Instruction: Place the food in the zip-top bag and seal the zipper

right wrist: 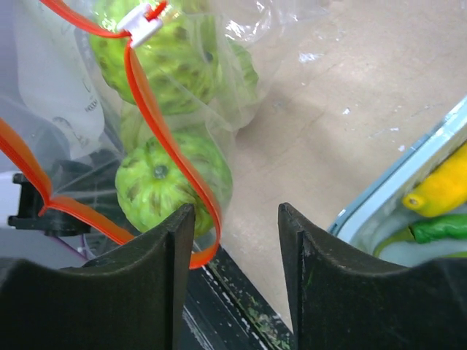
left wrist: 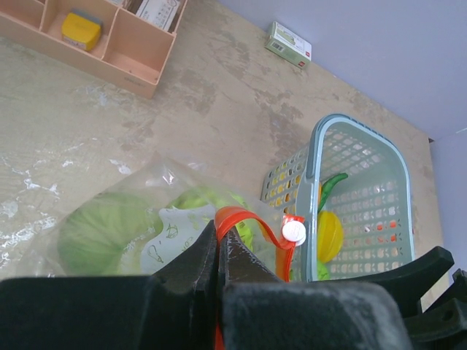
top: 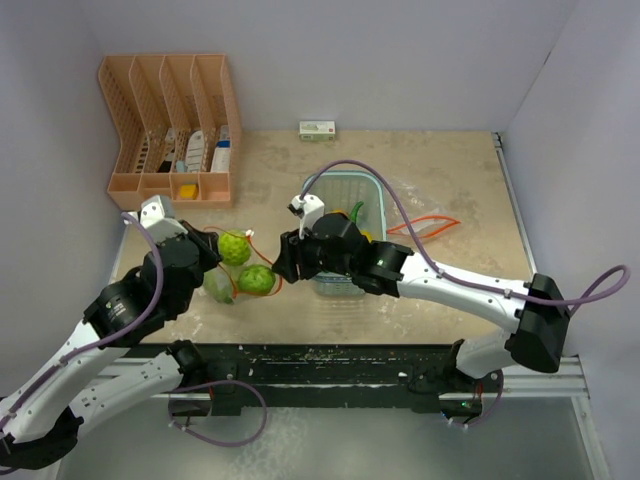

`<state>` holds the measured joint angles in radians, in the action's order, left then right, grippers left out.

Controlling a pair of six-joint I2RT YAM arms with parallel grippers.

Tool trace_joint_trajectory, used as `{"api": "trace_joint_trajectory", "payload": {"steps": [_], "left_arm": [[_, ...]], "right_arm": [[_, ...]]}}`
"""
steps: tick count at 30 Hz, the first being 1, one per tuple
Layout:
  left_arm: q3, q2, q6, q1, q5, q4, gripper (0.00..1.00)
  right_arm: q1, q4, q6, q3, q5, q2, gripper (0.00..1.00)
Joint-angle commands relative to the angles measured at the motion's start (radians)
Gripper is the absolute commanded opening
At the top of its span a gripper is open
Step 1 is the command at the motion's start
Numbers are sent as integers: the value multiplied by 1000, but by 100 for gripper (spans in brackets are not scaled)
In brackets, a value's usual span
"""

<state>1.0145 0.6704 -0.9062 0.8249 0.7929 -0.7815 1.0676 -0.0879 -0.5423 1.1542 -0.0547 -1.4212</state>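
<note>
A clear zip-top bag point(top: 222, 283) with an orange zipper strip point(right wrist: 157, 120) and a white slider point(left wrist: 294, 232) lies left of centre. Two bumpy bright-green fruits point(top: 235, 247) point(top: 257, 280) sit inside it. My left gripper point(left wrist: 219, 237) is shut on the orange zipper strip at the bag's mouth. My right gripper point(right wrist: 237, 215) is open just right of the bag; the strip's loop curls past its left finger point(right wrist: 157, 270), and the strip's edge lies between the jaws. A yellow fruit point(right wrist: 441, 186) and a green chili point(right wrist: 438, 227) lie in the teal basket point(top: 372, 190).
A peach desk organizer point(top: 170, 130) stands at the back left. A small white-and-green box point(top: 317, 128) rests against the back wall. An orange strip point(top: 425, 225) lies on the table right of the basket. The black mounting rail point(top: 330, 360) runs along the near edge.
</note>
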Motion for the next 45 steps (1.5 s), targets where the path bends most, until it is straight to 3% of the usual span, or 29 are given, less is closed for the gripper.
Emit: {"api": "trace_joint_trajectory", "payload": {"steps": [1,7,12,15,25,34,45], "left_arm": [[48,-12,-27,-4,19,48,0],[44,-23,-29,-4,20,42,0],[35,-28,-39,-4,15,23,0],[13,-37,-49,-5,5,7,0],[-124,-59,-108,-4,-36,-32,0],[-170,-62,-122,-4,-67,-20,4],[-169,6,-91,-4,-102,102,9]], "right_arm": [[-2,120,-18,33,47,-22,49],[-2,175,-35,27,79,-58,44],[-2,178,-32,36,46,-59,10],[-3,148,-16,72,8,-55,0],[-21,70,-24,239,179,-122,0],[-126,95,-85,153,273,-128,0],[-166,102,-59,219,370,-145,0]]}}
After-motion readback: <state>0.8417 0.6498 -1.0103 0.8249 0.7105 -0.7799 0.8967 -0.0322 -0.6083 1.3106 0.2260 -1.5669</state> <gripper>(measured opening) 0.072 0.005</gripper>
